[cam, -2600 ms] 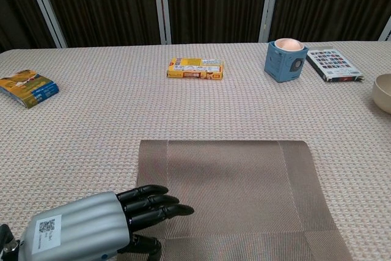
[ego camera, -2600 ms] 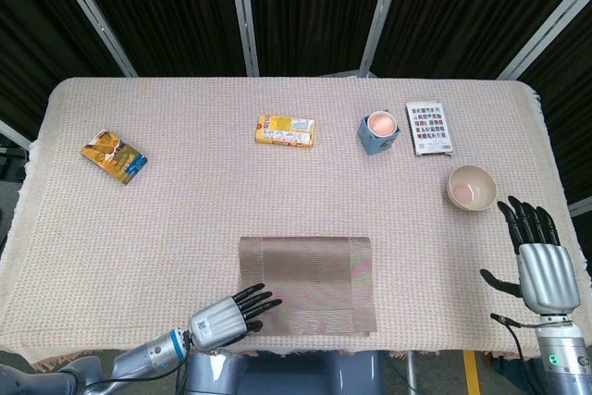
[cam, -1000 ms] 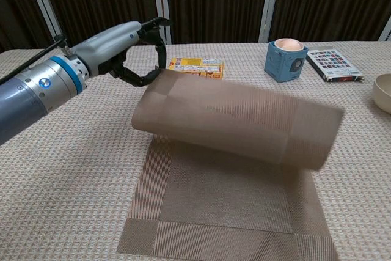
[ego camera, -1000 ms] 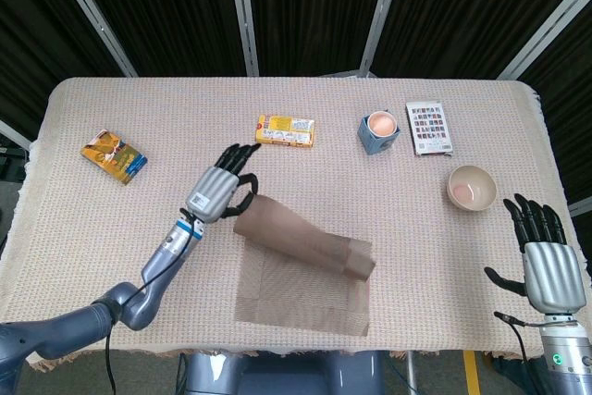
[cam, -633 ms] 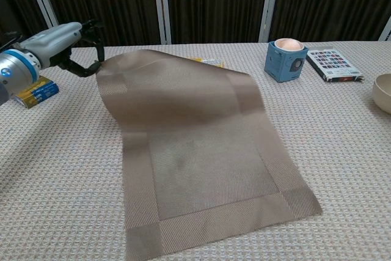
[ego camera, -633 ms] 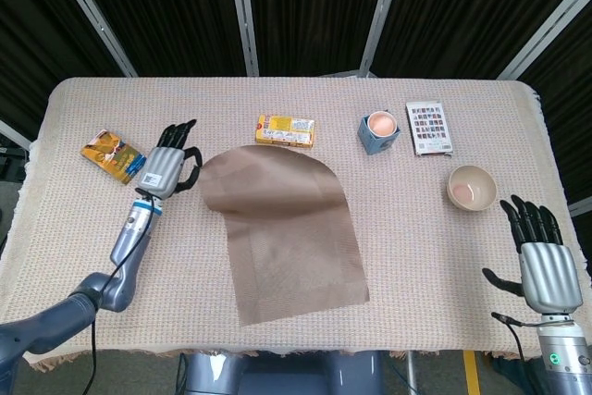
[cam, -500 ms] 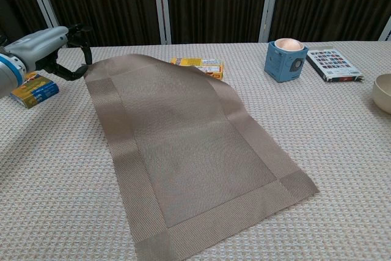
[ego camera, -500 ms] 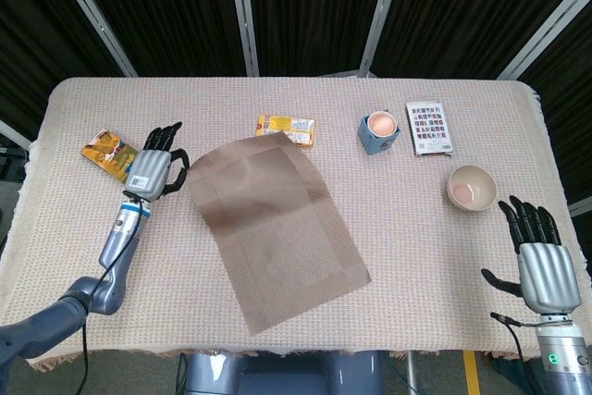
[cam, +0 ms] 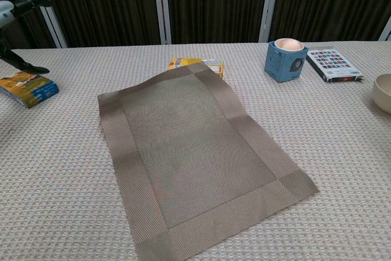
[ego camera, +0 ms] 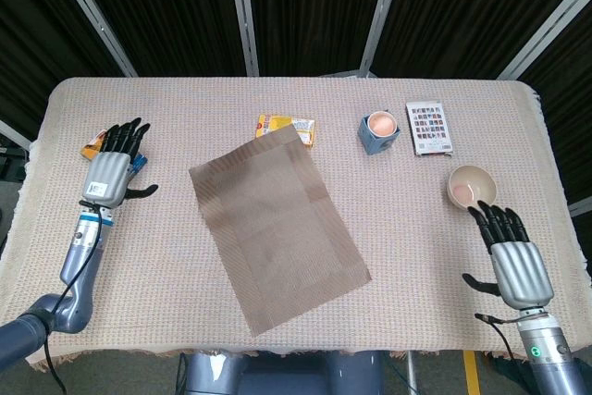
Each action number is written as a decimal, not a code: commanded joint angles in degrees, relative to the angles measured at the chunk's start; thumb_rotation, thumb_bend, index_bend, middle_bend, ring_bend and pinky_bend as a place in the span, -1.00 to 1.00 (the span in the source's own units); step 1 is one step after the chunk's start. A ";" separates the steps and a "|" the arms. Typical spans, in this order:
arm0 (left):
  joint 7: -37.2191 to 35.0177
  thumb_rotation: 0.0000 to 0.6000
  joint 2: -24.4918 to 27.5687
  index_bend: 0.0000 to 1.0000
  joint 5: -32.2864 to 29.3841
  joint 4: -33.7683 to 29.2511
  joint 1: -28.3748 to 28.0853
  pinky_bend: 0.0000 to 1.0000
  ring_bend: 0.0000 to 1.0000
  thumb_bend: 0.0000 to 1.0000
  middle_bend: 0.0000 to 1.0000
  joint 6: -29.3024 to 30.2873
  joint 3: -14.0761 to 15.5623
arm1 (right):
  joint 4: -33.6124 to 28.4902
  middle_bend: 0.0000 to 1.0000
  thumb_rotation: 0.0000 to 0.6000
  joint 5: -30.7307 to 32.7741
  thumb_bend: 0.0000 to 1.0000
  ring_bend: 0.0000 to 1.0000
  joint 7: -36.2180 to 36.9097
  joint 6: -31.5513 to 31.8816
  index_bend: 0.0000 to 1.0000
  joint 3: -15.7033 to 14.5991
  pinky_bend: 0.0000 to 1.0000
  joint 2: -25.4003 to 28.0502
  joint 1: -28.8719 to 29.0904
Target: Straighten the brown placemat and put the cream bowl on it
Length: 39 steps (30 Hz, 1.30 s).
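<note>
We take the brown placemat [ego camera: 279, 228] as our landmark: it lies unrolled and flat on the woven tablecloth [ego camera: 444, 256], set askew so that its long sides run diagonally from the far left toward the near right. In the chest view, the placemat [cam: 195, 157] shows a lighter border band around a darker centre panel. Its far corner overlaps the near edge of the yellow box [ego camera: 289, 127], which shows behind that corner in the chest view as well [cam: 198, 63].

The cream bowl [ego camera: 472, 187] stands upright, well apart from the placemat on its right side, and is empty. The right hand [ego camera: 513, 261] hovers just on the near side of the bowl, palm down, fingers [ego camera: 493, 222] spread and pointing toward the bowl's rim, holding nothing; we cannot tell whether the fingertips touch the rim.

The left hand [ego camera: 113, 168] hovers well to the left of the placemat, fingers apart and empty, over a yellow-and-blue packet [cam: 27, 87] of which only an edge shows past the hand in the head view.

Beyond the placemat's right side stand 2 further items: a blue cup [ego camera: 380, 132] with a pale pink interior, and just right of it a flat printed card [ego camera: 430, 128] lying face up.
</note>
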 commanded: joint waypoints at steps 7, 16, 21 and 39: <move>14.39 1.00 14.81 -1.00 -5.35 -26.83 11.52 -1.00 -1.00 -1.00 -1.00 10.28 2.47 | 5.46 -1.00 1.00 -8.66 -1.00 -1.00 3.51 -8.40 -1.00 -2.77 -1.00 -4.49 7.08; 18.21 1.00 23.34 -1.00 -5.36 -40.03 18.14 -1.00 -1.00 -1.00 -1.00 16.67 5.44 | 12.80 -1.00 1.00 -13.91 -1.00 -1.00 2.91 -11.45 -0.89 -5.03 -1.00 -12.47 10.55; 17.50 1.00 24.07 -1.00 -4.35 -40.71 19.61 -1.00 -1.00 -1.00 -1.00 18.11 6.38 | 16.46 -1.00 1.00 -15.29 -1.00 -1.00 1.59 -11.99 -0.86 -5.75 -1.00 -16.56 11.53; 16.07 1.00 23.55 -1.00 -5.04 -39.09 19.18 -1.00 -1.00 -1.00 -1.00 15.50 6.72 | 27.35 -1.00 1.00 -15.26 -1.00 -1.00 -1.64 -15.76 -0.80 -4.38 -1.00 -26.87 16.52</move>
